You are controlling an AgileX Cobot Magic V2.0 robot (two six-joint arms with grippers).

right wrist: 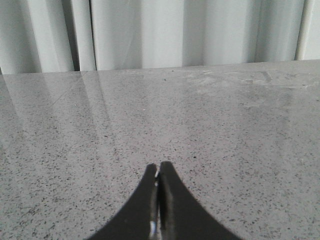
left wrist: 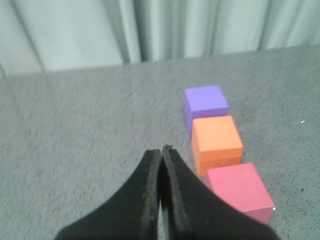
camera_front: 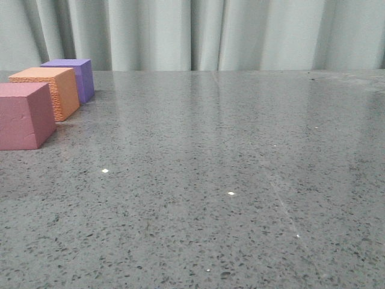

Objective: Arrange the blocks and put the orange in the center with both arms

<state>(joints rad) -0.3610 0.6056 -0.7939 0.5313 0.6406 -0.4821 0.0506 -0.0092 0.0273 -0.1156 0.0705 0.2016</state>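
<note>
Three foam cubes stand in a row at the table's far left: the pink-red cube (camera_front: 24, 114) nearest, the orange cube (camera_front: 48, 90) in the middle, the purple cube (camera_front: 75, 75) farthest. The left wrist view shows the same row: purple (left wrist: 206, 102), orange (left wrist: 216, 141), pink-red (left wrist: 237, 190), close together. My left gripper (left wrist: 161, 149) is shut with nothing in it, above the table beside the row, apart from the cubes. In the right wrist view my right gripper (right wrist: 158, 165) is shut and empty over bare tabletop, with no cube in sight. Neither gripper shows in the front view.
The grey speckled tabletop (camera_front: 228, 180) stretches to a pale curtain (camera_front: 198, 33) at the back edge. The pink-red cube is cut by the front view's left border.
</note>
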